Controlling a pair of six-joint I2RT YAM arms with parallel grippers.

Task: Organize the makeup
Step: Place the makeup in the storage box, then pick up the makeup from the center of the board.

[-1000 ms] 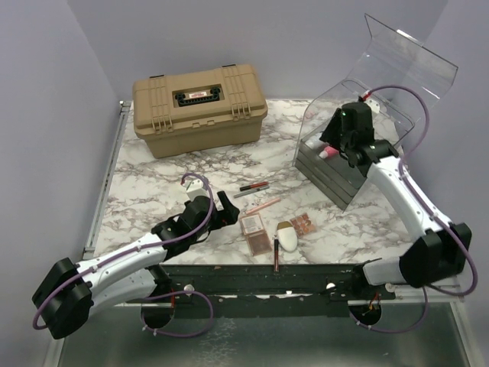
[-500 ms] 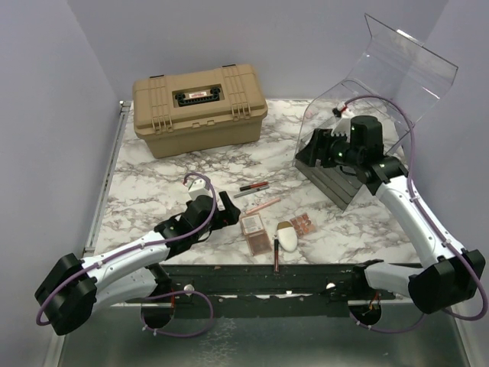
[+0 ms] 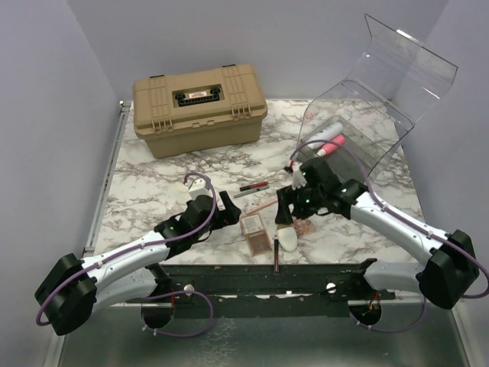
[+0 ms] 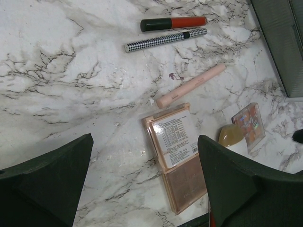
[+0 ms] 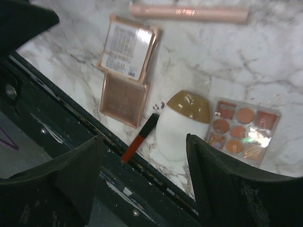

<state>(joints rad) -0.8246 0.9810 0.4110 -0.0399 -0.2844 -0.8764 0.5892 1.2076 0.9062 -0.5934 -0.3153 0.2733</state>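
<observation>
My left gripper [image 3: 228, 204] is open and empty, just left of two stacked brown-pink palettes [image 3: 256, 232]; they lie between its fingers in the left wrist view [image 4: 174, 142]. My right gripper [image 3: 283, 213] is open and empty, hovering over the white oval piece [image 3: 288, 239] with a gold cap [image 5: 182, 125] and a thin red pencil [image 5: 139, 138]. A small eyeshadow palette [image 5: 241, 132] lies beside the oval. A pink pencil [image 4: 191, 85], a houndstooth pencil [image 4: 165, 40] and a red-black tube [image 4: 173, 23] lie farther back. A pink tube [image 3: 330, 145] lies in the clear bin.
The large tan hard case [image 3: 199, 107] stands at the back left. The clear plastic bin [image 3: 386, 92] with its lid up stands at the back right; its grey drawers show in the left wrist view [image 4: 279, 42]. The table's dark front rail [image 5: 71, 156] runs right below the makeup.
My right gripper has left the bin and swung down and left to the makeup cluster at the front edge. The pink tube stays in the bin. The left arm has hardly moved.
</observation>
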